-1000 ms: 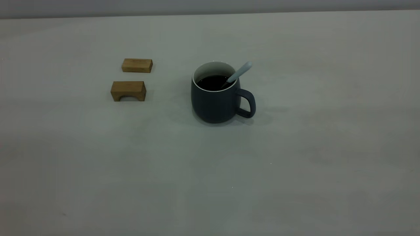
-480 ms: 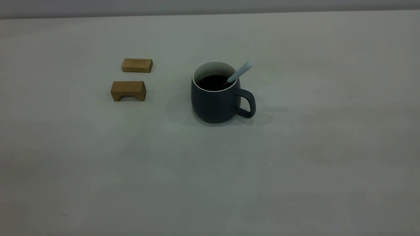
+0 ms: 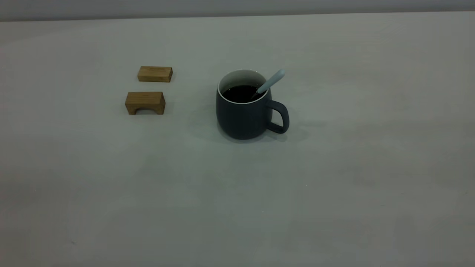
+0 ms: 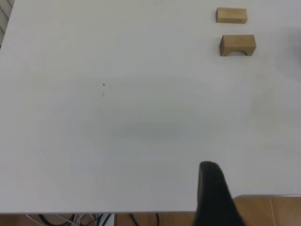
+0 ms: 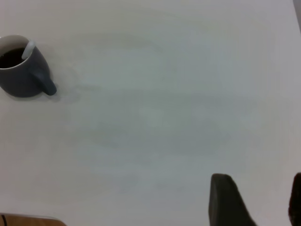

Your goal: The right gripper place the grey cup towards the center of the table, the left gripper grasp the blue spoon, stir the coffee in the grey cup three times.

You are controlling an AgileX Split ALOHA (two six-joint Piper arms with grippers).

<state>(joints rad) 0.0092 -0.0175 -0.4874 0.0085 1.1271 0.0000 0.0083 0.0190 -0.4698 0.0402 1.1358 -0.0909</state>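
Nothing moved, blue spoon (image 3: 271, 81) leaning in grey cup (image 3: 243, 115), unheld

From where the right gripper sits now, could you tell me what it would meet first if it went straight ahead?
Probably only bare table. In its wrist view the right gripper points over open surface; the grey cup stands well off to one side, though depth is uncertain.

The tabletop (image 3: 334, 167) under me looks matt, pale and smooth. The grey cup (image 3: 243, 116) has a matt dark outside and a glossier white inside. The blue spoon (image 3: 271, 81) handle looks like smooth plastic. The two blocks (image 3: 145, 102) are plain wood, grain showing faintly.
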